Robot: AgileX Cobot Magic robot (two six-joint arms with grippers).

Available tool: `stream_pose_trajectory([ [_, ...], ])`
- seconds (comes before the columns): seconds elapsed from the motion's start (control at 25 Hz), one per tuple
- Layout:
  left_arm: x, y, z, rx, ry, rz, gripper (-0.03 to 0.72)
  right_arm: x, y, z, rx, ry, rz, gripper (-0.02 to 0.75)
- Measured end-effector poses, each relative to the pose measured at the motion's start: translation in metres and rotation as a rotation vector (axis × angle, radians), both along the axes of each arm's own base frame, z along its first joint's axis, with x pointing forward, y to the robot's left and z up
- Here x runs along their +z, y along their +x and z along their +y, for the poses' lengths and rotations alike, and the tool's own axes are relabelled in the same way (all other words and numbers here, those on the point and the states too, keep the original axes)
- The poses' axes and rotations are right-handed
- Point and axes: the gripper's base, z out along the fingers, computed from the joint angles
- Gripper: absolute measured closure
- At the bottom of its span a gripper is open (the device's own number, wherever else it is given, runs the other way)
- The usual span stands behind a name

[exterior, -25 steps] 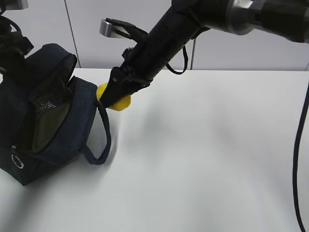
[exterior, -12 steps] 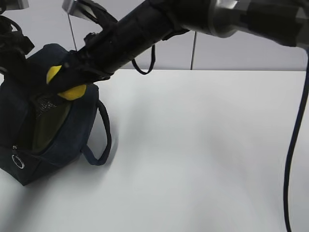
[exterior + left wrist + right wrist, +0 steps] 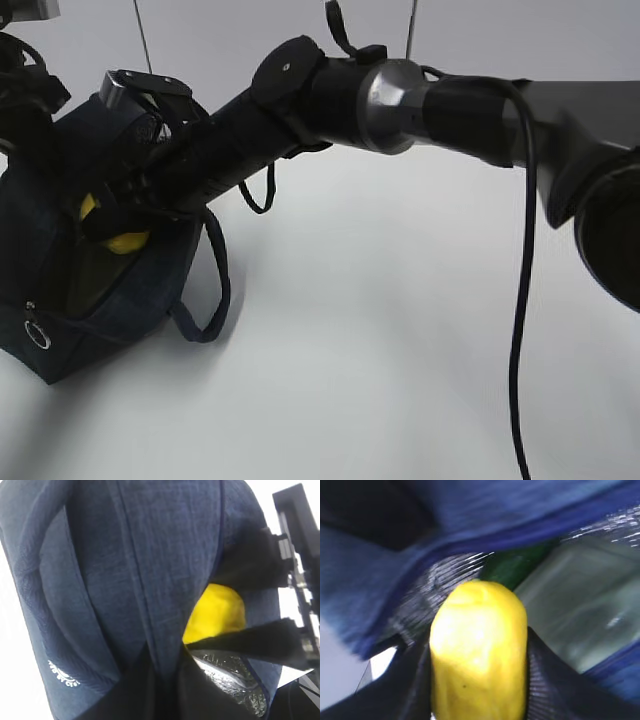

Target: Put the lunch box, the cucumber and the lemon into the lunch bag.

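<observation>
My left gripper (image 3: 165,690) sits at the lunch bag (image 3: 60,300), apparently keeping its mouth spread; its fingers are clenched. My right gripper (image 3: 112,222) reaches across into that opening, fingers grasping the lemon (image 3: 479,650) between them so it clears the rim. Beyond the fingertips lie the cucumber (image 3: 512,565) and the lunch box (image 3: 575,600), already inside.

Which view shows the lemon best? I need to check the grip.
The right wrist view: the lemon fills it, clamped in the right gripper. The left wrist view shows part; the exterior view, slivers.
</observation>
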Motion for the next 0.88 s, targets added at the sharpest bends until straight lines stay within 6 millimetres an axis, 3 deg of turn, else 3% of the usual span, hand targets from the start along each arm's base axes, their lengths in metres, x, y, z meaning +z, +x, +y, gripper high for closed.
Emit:
stream_pose_trajectory([
  [0.28, 0.0000, -0.0003, -0.0001, -0.001, -0.001, 0.004, 0.686, -0.0117, 0.0054, 0.0017, -0.037, 0.002, -0.002, 0.407],
  [0.56, 0.0000, -0.0003, -0.0002, -0.001, -0.002, 0.004, 0.686, -0.0114, 0.0062, 0.0018, -0.044, 0.006, -0.006, 0.305],
  [0.88, -0.0001, -0.0007, -0.0002, -0.002, -0.002, 0.008, 0.686, -0.0118, 0.0051, 0.0017, -0.030, 0.001, -0.006, 0.291],
])
